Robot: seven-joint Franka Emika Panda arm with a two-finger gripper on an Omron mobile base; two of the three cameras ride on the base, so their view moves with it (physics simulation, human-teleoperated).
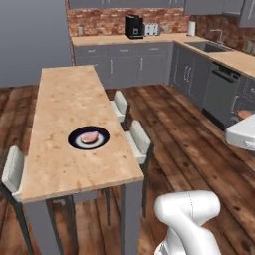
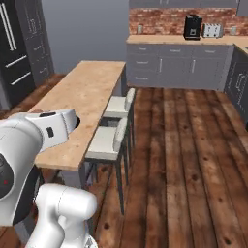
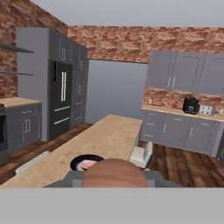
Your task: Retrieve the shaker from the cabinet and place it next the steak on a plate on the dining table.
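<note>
In the left base view we see the steak (image 1: 89,137) on the plate (image 1: 74,142), on the near half of the dining table (image 1: 64,99). In the right base view the arm hides most of that plate. In the hand view the gripper (image 3: 114,183) pinches the brown shaker (image 3: 114,173), just before the plate (image 3: 78,161).

We note the dining table (image 1: 74,114), long and narrow, with a light mottled wood-grain top on grey legs, standing on a dark plank floor (image 1: 184,139). Directly on the top lies one round plate (image 1: 88,137) with a wide dark rim and a pale centre, nearer the table's near end than its far end. A pinkish steak (image 1: 89,138) rests on the plate's middle. Pale-seated stools (image 1: 137,142) are drawn up along the table's right long side, another at the left.
</note>
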